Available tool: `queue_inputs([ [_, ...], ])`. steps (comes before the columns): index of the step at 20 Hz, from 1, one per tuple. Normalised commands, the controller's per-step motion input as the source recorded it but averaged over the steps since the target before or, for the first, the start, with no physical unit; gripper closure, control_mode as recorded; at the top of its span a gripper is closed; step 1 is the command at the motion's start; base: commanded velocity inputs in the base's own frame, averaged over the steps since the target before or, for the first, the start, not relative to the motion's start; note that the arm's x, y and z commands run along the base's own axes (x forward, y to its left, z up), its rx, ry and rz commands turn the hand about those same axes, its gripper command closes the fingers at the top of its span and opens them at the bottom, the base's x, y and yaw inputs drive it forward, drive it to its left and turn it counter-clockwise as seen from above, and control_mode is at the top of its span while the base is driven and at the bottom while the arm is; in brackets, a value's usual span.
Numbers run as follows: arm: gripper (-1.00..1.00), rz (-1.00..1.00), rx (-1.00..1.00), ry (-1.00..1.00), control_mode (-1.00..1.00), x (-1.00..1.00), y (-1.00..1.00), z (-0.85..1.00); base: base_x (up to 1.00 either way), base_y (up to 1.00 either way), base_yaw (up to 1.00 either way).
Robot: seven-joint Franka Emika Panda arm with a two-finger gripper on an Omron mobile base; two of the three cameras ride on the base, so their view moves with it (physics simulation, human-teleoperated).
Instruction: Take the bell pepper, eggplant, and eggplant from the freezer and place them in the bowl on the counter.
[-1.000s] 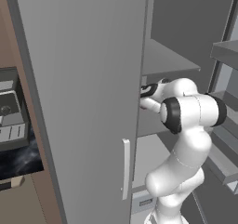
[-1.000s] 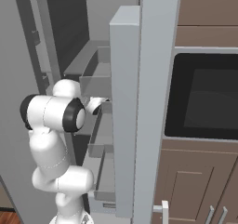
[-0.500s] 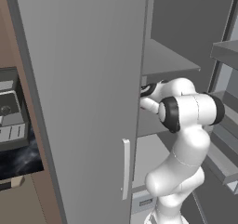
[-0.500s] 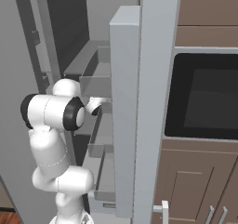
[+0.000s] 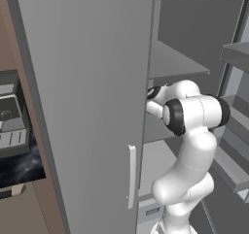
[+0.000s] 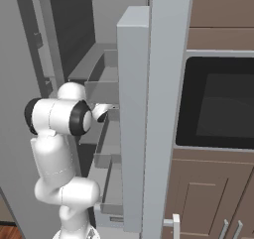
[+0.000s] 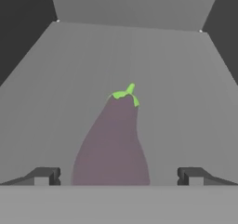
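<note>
1. Freezer [image 5: 87, 107] interior: grey walls, grey shelves. My arm reaches past the edge of the flat grey door, which stands in the foreground of the left base view with its slim white vertical handle [image 5: 132, 176] low on the panel.
2. Shelf surface: in the hand view I look along a flat, plain grey shelf [image 7: 56, 93] that runs back to a grey rear wall, with dark side walls at either edge.
3. Eggplant [image 7: 113, 146]: one purple eggplant lies on that shelf, green stem pointing away from me toward the rear wall, broad end nearest my hand.
4. Jaw state: my gripper [image 7: 118, 175] is spread fully wide and holds nothing. The two dark fingertips [image 7: 44, 175] stand one on each side of the eggplant's broad end, each clear of its skin.
5. Contact: whether the eggplant reaches in between my fingers or lies just ahead of them cannot be told from the hand view.
6. Room, left side: the black marbled counter [image 5: 22, 167] shows to the left of the freezer door, with a grey machine [image 5: 10, 114] standing on it.
7. Room, right side: in the right base view, a dark built-in oven [image 6: 218, 104] sits in taupe cabinets [image 6: 208, 203] beside the freezer.
8. Door shelves: grey bins [image 6: 101, 91] line the inside of the second open door in the right base view.
</note>
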Motion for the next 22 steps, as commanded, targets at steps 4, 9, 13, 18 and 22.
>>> queue_inputs([
  [4,-1.00,0.00,0.00,0.00,-1.00,0.11,0.03,-0.28,0.00,0.00,0.00],
  [9,1.00,0.00,0.00,0.02,-1.00,0.12,0.14,-0.53,0.00,0.00,0.00],
  [13,1.00,0.00,0.00,0.01,-1.00,0.01,0.01,-0.39,0.00,0.00,0.00],
  [18,1.00,0.00,0.00,0.01,-1.00,0.00,0.00,-0.31,0.00,0.00,0.00],
  [22,1.00,0.00,0.00,0.05,-1.00,0.00,0.00,-0.28,0.00,0.00,0.00],
])
